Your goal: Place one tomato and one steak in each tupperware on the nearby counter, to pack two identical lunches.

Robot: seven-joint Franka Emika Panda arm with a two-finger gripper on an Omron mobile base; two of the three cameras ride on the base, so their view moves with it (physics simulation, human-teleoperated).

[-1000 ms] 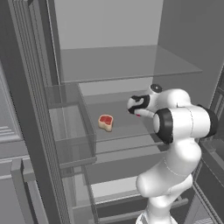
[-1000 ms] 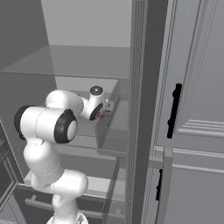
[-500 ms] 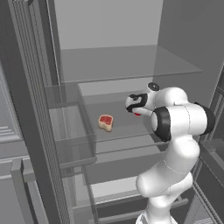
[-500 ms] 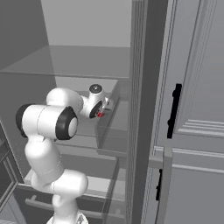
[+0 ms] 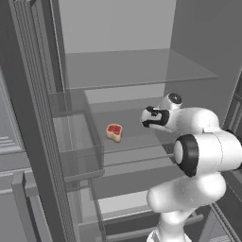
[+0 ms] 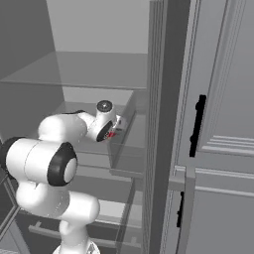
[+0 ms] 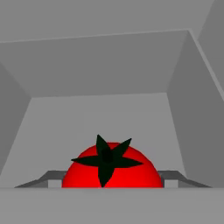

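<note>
Hand view puts the tomato (image 7: 112,168) right up against my gripper (image 7: 112,186), and I judge the jaws are closed on it, with the fingers themselves visible there on either side of it. The steak (image 5: 114,132) lies on the fridge shelf (image 5: 137,142) left of the gripper. My worry: a round, smooth tomato could roll loose as I withdraw.

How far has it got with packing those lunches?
Nothing looks packed yet: no lunch boxes are in sight, and the arm reaches into the open fridge. In hand: the jaws of the gripper sit either side of a red tomato and appear closed on it. A steak lies on the fridge shelf. Left, by the look of it: carrying this tomato out, then the rest of the packing.
</note>
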